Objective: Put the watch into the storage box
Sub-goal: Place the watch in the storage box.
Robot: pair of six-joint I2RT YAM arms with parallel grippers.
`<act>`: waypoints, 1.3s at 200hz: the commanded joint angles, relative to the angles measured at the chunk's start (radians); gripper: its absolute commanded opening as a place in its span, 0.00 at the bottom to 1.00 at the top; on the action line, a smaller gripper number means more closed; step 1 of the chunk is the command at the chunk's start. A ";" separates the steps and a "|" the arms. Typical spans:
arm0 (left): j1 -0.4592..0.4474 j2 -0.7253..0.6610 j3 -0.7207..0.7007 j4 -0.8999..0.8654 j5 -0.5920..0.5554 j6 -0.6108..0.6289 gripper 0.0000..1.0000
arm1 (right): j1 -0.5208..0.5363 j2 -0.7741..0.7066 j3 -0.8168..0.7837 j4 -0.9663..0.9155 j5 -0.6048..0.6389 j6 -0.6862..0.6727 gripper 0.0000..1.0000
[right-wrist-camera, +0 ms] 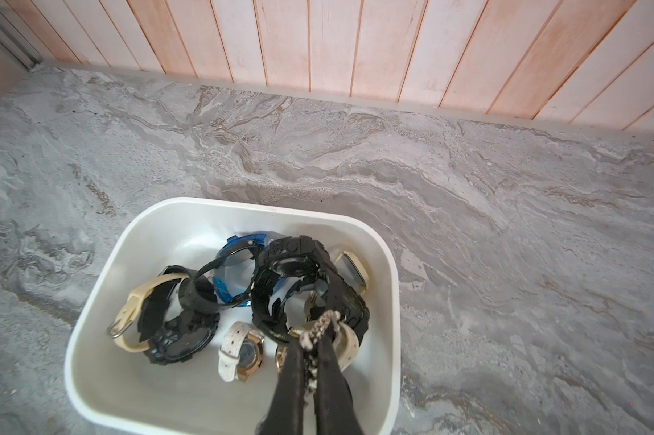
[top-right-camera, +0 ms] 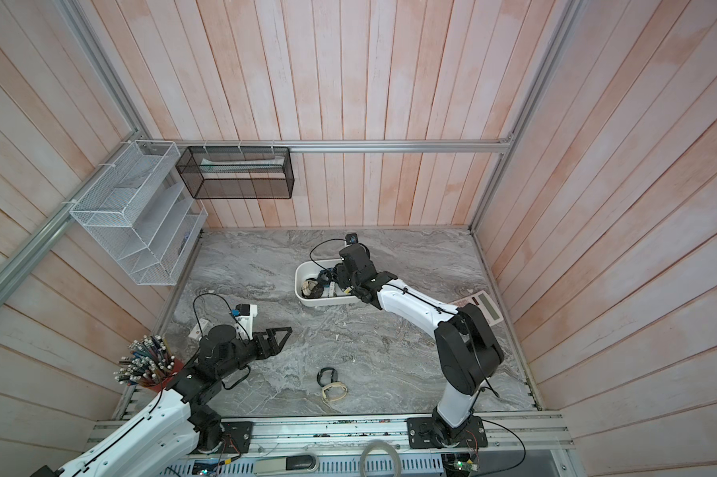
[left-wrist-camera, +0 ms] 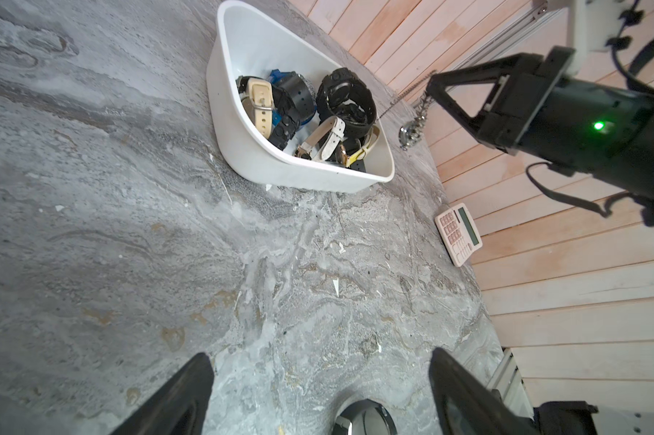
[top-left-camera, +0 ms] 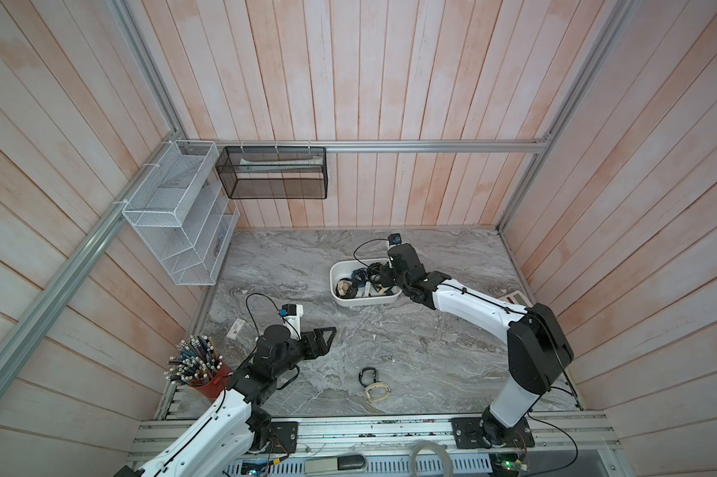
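The right tool point(right-wrist-camera: 314, 335) is pressed together on a silver chain point(right-wrist-camera: 319, 325), so the pocket watch point(left-wrist-camera: 409, 132) dangles free beneath it at the box's point(right-wrist-camera: 242, 201) 3 o'clock end, likely for lowering onto the strap watches piled inside. The left tool point(left-wrist-camera: 317, 357) moves spread and empty near the tabletop's point(top-left-camera: 431, 351) 9 o'clock, probably going for a loose watch. A black watch point(top-left-camera: 369, 375) and a cream watch point(top-left-camera: 376, 391) lie loose at 6 o'clock. No writing is legible, even on the calculator point(left-wrist-camera: 459, 233)
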State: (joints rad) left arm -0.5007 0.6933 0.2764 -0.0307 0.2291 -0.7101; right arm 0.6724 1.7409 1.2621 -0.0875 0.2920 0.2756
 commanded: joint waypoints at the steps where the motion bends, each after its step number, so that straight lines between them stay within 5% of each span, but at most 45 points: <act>1: -0.042 -0.021 -0.018 -0.022 -0.006 -0.028 0.90 | -0.021 0.025 0.020 0.069 -0.046 -0.042 0.00; 54: -0.202 -0.014 -0.061 0.003 -0.110 -0.107 0.89 | -0.027 0.061 0.003 0.089 -0.082 -0.024 0.00; 152: -0.306 0.064 -0.060 0.075 -0.156 -0.126 0.87 | -0.025 0.129 -0.007 0.092 -0.160 -0.006 0.00; 187: -0.346 0.119 -0.044 0.082 -0.193 -0.113 0.87 | -0.025 0.084 -0.003 0.073 -0.160 0.005 0.30; 260: -0.477 0.232 0.013 0.087 -0.306 -0.113 0.74 | -0.026 -0.181 -0.165 0.113 -0.095 0.039 0.67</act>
State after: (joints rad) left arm -0.9325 0.8986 0.2478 0.0422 -0.0120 -0.8303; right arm 0.6456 1.6646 1.1847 0.0059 0.1490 0.2935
